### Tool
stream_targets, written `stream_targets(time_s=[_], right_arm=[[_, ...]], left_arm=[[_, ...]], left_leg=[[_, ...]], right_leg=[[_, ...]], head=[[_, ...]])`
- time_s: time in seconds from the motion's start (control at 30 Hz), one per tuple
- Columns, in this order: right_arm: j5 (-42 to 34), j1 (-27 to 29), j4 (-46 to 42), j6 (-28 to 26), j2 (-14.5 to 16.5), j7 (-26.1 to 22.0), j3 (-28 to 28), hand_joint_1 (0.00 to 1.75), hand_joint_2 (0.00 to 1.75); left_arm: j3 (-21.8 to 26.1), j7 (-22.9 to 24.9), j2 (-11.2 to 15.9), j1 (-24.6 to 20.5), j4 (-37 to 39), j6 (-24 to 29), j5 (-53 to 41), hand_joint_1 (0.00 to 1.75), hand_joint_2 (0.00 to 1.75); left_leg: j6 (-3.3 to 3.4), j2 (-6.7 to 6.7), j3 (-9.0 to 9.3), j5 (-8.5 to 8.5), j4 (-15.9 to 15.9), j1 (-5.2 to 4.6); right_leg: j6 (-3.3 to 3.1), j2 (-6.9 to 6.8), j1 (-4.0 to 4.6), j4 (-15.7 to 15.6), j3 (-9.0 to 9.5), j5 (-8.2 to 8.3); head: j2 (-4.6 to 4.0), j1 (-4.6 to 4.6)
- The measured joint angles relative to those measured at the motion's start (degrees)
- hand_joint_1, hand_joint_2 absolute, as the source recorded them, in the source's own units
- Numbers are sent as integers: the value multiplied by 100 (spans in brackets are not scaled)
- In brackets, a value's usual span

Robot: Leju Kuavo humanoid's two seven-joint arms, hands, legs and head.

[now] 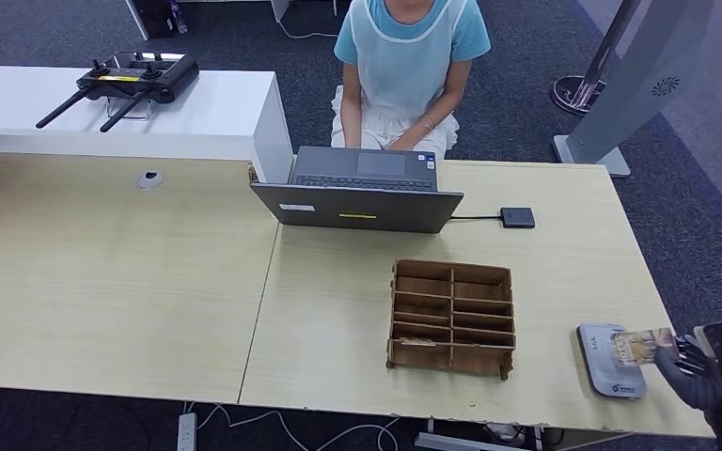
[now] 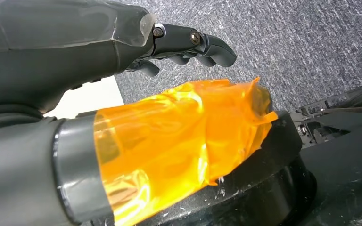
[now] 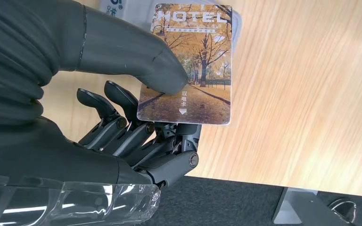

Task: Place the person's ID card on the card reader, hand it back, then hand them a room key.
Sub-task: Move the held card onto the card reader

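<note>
At the desk's near right corner, the robot's right hand (image 1: 691,368) pinches a card (image 1: 641,346) between thumb and fingers, the other fingers curled beneath it, holding it over the grey card reader (image 1: 604,362) that lies just left of the hand on the desk (image 1: 338,310). The card's long axis runs from the hand out toward the reader, its free end reaching over the device; whether it touches the reader cannot be told. The person (image 1: 404,70) sits at the far side behind a laptop (image 1: 362,193), well apart from the hand and up to the left, with a wooden compartment box (image 1: 451,318) between. The right wrist view reads what the head view cannot: the card (image 3: 188,66) bears "HOTEL" over an autumn avenue. The left hand (image 2: 188,44) hangs over carpet, fingers loosely curled on nothing, far from the work.
</note>
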Motion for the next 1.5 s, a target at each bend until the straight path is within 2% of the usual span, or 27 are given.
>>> stream_targets(time_s=[0.6, 0.83, 1.5], right_arm=[[358, -103, 251, -24, 134, 3, -39, 175, 175], [491, -42, 281, -102, 222, 3, -74, 175, 175], [790, -116, 344, -135, 368, -7, -144, 175, 175]], left_arm=[[-1, -5, 5, -1, 0, 3, 2, 0, 0], [114, -341, 19, 57, 0, 249, 507, 0, 0], [122, -338, 49, 83, 0, 174, 494, 0, 0]], left_leg=[[0, 1, 0, 0, 0, 0], [0, 0, 0, 0, 0, 0], [0, 4, 1, 0, 0, 0]], right_leg=[[0, 1, 0, 0, 0, 0], [0, 1, 0, -1, -1, 0], [0, 5, 0, 0, 0, 1]], head=[[-1, 1], [0, 1], [0, 1]])
